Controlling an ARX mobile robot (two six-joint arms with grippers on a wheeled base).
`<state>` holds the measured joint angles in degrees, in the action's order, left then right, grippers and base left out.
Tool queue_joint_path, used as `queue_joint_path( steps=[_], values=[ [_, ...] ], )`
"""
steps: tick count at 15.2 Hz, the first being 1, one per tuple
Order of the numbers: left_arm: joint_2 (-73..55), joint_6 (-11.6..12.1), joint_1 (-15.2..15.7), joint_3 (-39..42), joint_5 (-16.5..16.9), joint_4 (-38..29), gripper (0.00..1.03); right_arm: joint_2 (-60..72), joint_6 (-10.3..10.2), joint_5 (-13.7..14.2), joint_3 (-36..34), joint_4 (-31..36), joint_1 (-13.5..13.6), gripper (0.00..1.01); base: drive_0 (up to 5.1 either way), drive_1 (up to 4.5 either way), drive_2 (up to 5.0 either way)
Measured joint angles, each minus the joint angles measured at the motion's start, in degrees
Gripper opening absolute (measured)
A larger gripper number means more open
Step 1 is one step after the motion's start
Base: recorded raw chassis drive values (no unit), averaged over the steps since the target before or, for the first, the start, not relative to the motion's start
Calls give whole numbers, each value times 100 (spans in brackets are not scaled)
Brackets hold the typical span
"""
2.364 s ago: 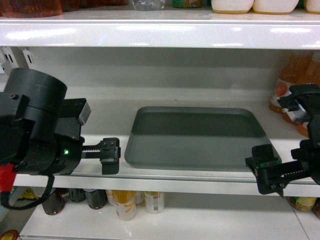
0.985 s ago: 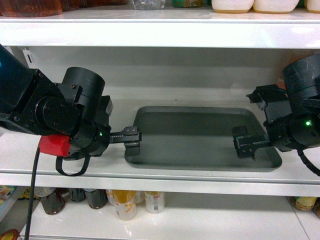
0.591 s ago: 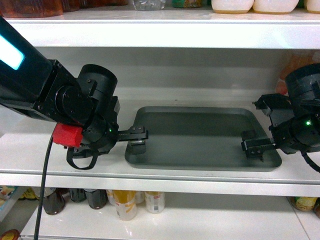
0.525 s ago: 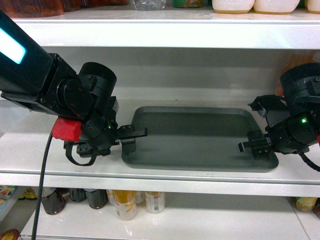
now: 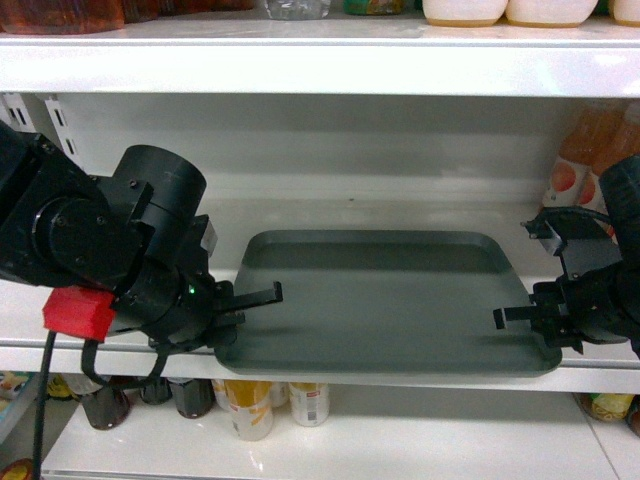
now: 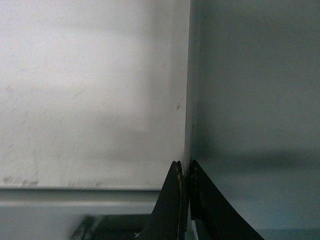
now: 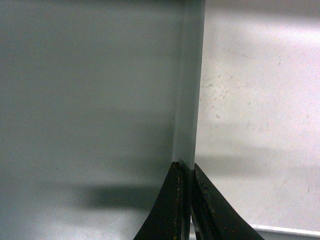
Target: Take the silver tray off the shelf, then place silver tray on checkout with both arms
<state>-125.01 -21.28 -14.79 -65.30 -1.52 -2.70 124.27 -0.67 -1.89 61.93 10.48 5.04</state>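
- Where the two arms meet the load, the left gripper (image 5: 243, 305) is clamped on the left rim of the silver tray (image 5: 385, 300), its thin black fingers (image 6: 172, 200) pinching the low raised edge between them.
- The right gripper (image 5: 520, 318) is likewise closed on the tray's right rim; in the right wrist view its tapered black fingers (image 7: 170, 205) hold the thin wall with no gap visible.
- The tray is a flat matte, grey-green-looking rectangle with rounded corners and a plain surface; its front edge overhangs the thick rounded front lip of the shelf (image 5: 120, 355).
- The shelf board is glossy white metal, faintly scuffed in both wrist views.
- A red block (image 5: 78, 313) sits on the bulky black left arm.
- Behind, at right, stand orange-tinted bottles (image 5: 585, 160); white slotted uprights (image 5: 62, 128) show at the left rear.
- Below the board, bottles (image 5: 250, 405) stand on a lower shelf.
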Motion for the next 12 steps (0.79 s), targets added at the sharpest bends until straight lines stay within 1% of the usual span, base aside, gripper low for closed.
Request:
queue_joint_path(
  steps=[1, 2, 3, 4, 5, 6, 8, 9, 10, 11, 12],
  values=[
    [219, -22, 0, 238, -9, -74, 2, -219, -48, -11, -260, 146, 22, 3, 0, 0, 0],
    [529, -94, -4, 551, -98, -157, 2, -562, -118, -70, -603, 317, 24, 3, 0, 0, 0],
    [809, -109, -52, 824, -175, -256, 2, -879, -149, -90, -890, 455, 24, 3, 0, 0, 0],
    [1040, -98, -92, 1034, -275, -348, 2, -1145, -170, -116, -1123, 562, 24, 3, 0, 0, 0],
    [1346, -107, -140, 1270, -302, -420, 2, -1475, -197, -120, -1403, 634, 24, 2, 0, 0, 0],
    [1784, -66, -219, 1585, -433, -470, 2, -1923, -245, -205, -1823, 732, 20, 2, 0, 0, 0],
    [2288, 33, -345, 1989, -629, -507, 2, -2465, -289, -249, -2330, 811, 20, 2, 0, 0, 0],
    [2763, 52, -450, 2367, -750, -474, 2, -2868, -339, -304, -2710, 852, 22, 2, 0, 0, 0],
    [3141, 24, -503, 2649, -802, -479, 2, -3185, -387, -374, -2990, 876, 22, 2, 0, 0, 0],
    [3462, -52, -553, 2876, -837, -459, 2, -3488, -404, -404, -3252, 935, 31, 2, 0, 0, 0],
    [3670, -55, -616, 3110, -964, -621, 2, -3620, -420, -389, -3373, 975, 77, 2, 0, 0, 0]
  ],
)
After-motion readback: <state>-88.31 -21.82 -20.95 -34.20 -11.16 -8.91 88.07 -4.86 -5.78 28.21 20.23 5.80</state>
